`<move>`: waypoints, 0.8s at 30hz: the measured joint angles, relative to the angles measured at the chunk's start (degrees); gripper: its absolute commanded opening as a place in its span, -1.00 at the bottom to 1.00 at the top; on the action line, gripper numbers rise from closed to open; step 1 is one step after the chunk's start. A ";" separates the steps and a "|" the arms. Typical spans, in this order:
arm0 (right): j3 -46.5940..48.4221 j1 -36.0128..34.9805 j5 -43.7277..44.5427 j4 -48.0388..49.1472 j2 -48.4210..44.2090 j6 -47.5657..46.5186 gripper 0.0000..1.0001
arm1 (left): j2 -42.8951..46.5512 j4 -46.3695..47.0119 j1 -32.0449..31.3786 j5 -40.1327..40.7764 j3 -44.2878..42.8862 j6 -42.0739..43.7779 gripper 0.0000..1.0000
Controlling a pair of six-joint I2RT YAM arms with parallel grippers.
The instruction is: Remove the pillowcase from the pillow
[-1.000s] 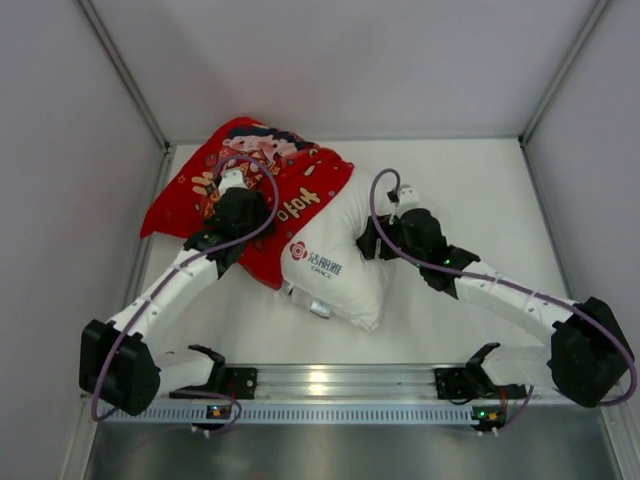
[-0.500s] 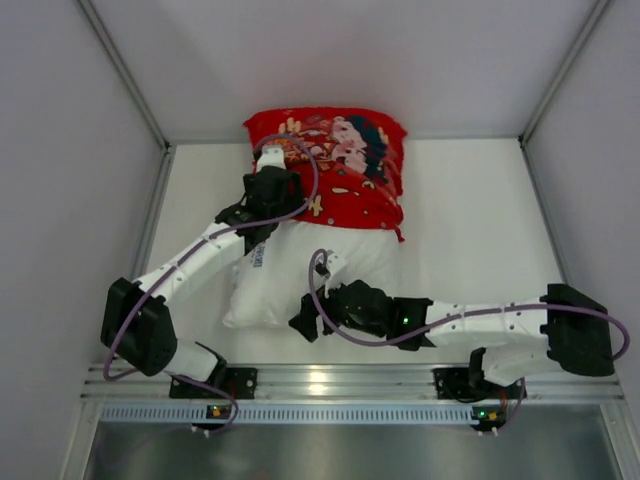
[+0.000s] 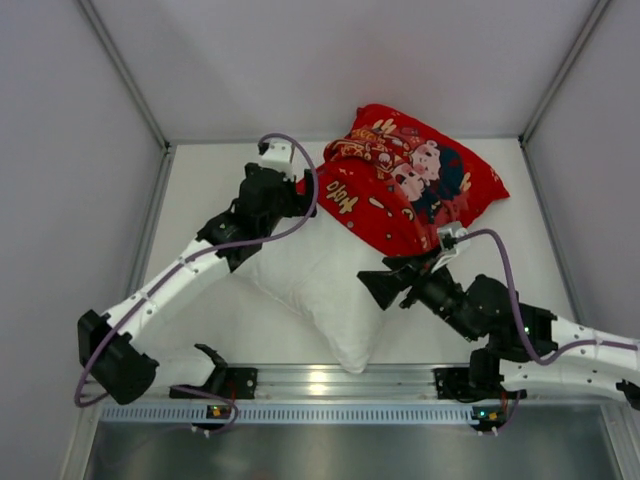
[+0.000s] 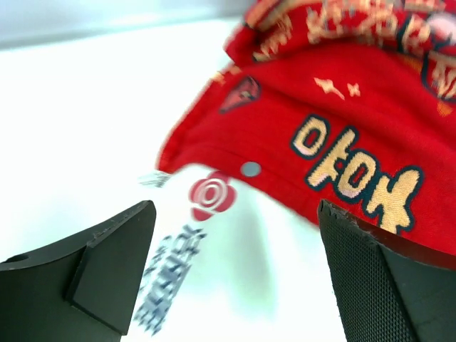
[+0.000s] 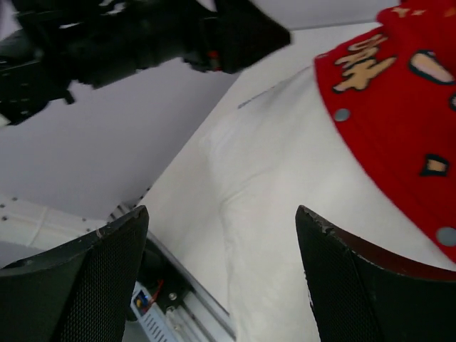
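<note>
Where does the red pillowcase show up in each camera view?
Top external: pillowcase upper right of centre.
Left wrist: pillowcase fills the upper right.
Right wrist: pillowcase along the right edge.
Shared landmark: the white pillow sticking out of its hem.

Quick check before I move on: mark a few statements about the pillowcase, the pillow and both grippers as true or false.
1. The pillowcase covers only the far part of the pillow. True.
2. The right gripper is shut on the pillowcase. False: its fingers are spread with nothing between them.
3. In the top view, the pillow's bare white end points toward the bottom of the picture. True.
4. The pillowcase is fully off and lies apart from the pillow. False: it is on the pillow's far end.
5. The left gripper is open, close to the pillowcase's hem. True.
</note>
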State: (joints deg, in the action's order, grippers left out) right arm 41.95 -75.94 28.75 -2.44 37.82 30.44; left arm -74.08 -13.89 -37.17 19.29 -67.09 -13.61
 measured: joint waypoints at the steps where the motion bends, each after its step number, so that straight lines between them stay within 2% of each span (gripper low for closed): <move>1: -0.52 0.02 2.38 -1.88 -1.68 0.00 0.59 | 1.70 -0.61 0.00 1.09 -0.07 0.24 0.97; 6: -4.48 0.42 11.54 -9.42 -3.06 1.36 0.50 | 9.44 -2.19 0.04 2.45 -0.20 0.33 0.97; 10: -7.87 2.12 14.75 -13.22 0.24 4.35 0.20 | 15.04 -3.39 0.02 0.48 0.09 0.31 0.97; 11: -8.68 3.08 14.86 -13.79 1.42 5.18 0.18 | 16.02 -3.87 0.02 -0.15 0.22 0.31 0.97; 17: -12.44 8.04 10.69 -10.43 11.67 7.15 0.14 | 19.23 -6.64 -0.02 -4.07 1.92 0.28 0.97; 24: -5.27 10.14 -0.57 2.95 29.99 4.72 0.20 | 19.52 -9.51 -0.31 -6.16 5.42 0.57 0.97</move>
State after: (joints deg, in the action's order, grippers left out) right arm 36.69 -65.80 28.18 0.51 67.81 35.16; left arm -54.57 -23.40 -37.47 13.13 -61.67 -13.04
